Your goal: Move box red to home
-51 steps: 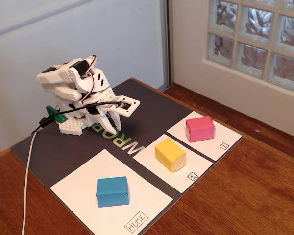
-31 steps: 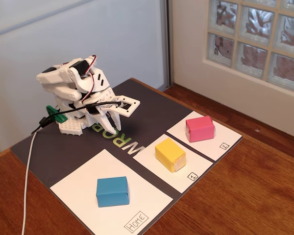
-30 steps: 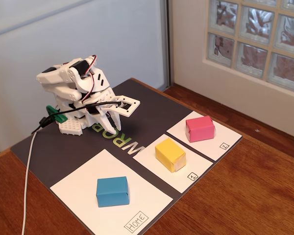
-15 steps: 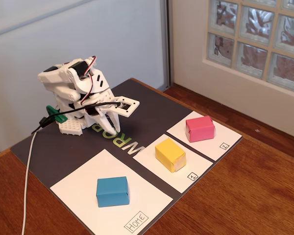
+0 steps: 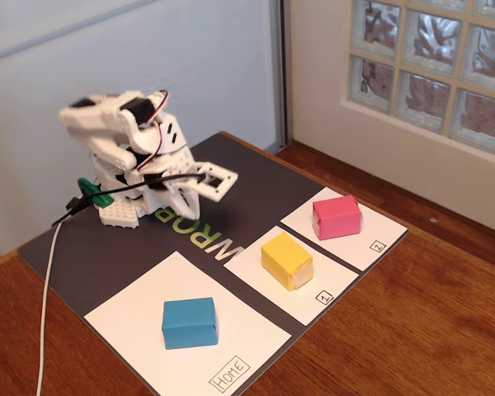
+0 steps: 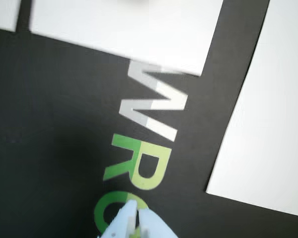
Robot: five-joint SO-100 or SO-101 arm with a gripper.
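Observation:
The pinkish-red box (image 5: 337, 216) rests on the small white sheet labelled 2 (image 5: 373, 235) at the right of the fixed view. The home sheet (image 5: 128, 309), the largest one, lies at the front left with its "Home" label (image 5: 231, 373) at the near corner; a blue block (image 5: 189, 322) sits on it. The white arm stands folded at the back left, its gripper (image 5: 182, 206) pointing down over the mat's lettering, far from the red box. In the wrist view the gripper (image 6: 135, 212) is shut with nothing in it, and the home sheet (image 6: 268, 124) shows at the right. No block appears there.
A yellow block (image 5: 286, 260) sits on the sheet labelled 1 (image 5: 313, 304) between the other two sheets. All sheets lie on a dark mat (image 5: 107, 247) with WRO lettering (image 6: 149, 124). A white cable (image 5: 46, 313) trails off the left front. Wooden table (image 5: 412, 330) surrounds the mat.
The arm's upper links have risen and tilted back a little, blurred with motion, and the gripper has lifted slightly. The blocks have not moved.

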